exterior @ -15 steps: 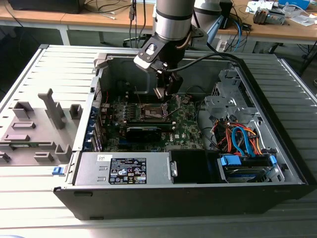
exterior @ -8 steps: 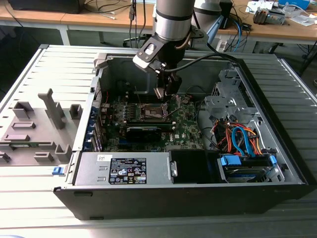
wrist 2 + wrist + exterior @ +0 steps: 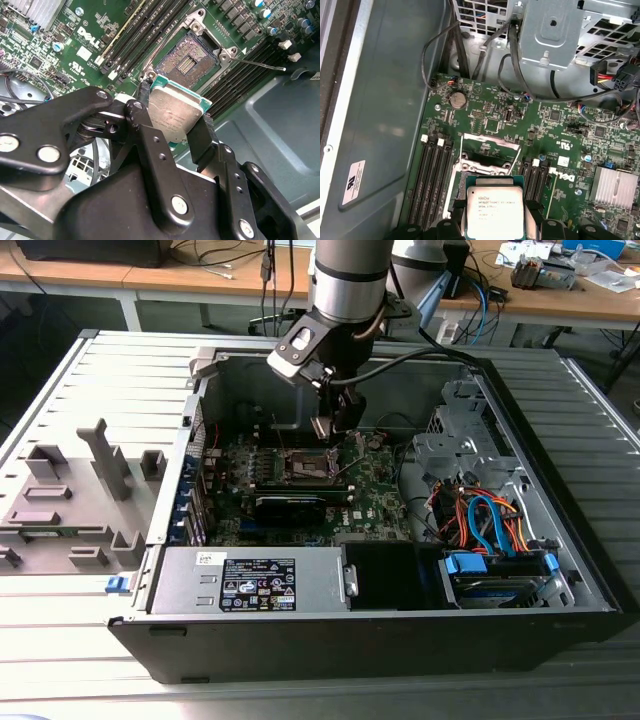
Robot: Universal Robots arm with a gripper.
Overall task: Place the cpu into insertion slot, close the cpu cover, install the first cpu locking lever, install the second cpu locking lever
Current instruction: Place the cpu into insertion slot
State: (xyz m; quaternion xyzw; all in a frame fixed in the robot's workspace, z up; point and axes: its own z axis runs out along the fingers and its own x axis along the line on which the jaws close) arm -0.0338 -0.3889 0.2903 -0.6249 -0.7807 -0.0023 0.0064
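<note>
Black fingers (image 3: 150, 135) of my jaws sit closest, clenched on the cpu (image 3: 175, 112), one finger on each side edge. Metal top of the cpu (image 3: 494, 212) faces the camera in both wrist views. I hold it in the air over the green board (image 3: 545, 130), not touching anything else.

Insertion slot (image 3: 187, 62) is just beyond the chip, its brownish contact field bare. In the first wrist view the cpu covers the near part of the insertion slot (image 3: 485, 167). Cpu cover (image 3: 491, 141) is off the contacts, at the slot edge away from my jaws; tilt unclear. One thin lever rod (image 3: 260, 63) sticks out beside the slot.

Long black memory slots (image 3: 432, 175) flank the socket on both sides. Coin cell (image 3: 457, 99) and finned heat sink (image 3: 615, 185) sit further out.

Exterior view: my arm (image 3: 350, 280) reaches down into the open computer case (image 3: 400, 625), which lies on the grey ribbed desk (image 3: 80, 640). Power supply (image 3: 250, 585) is along the near wall. Grey holder fixture (image 3: 70, 500) is outside the case, at the exterior view's left.
</note>
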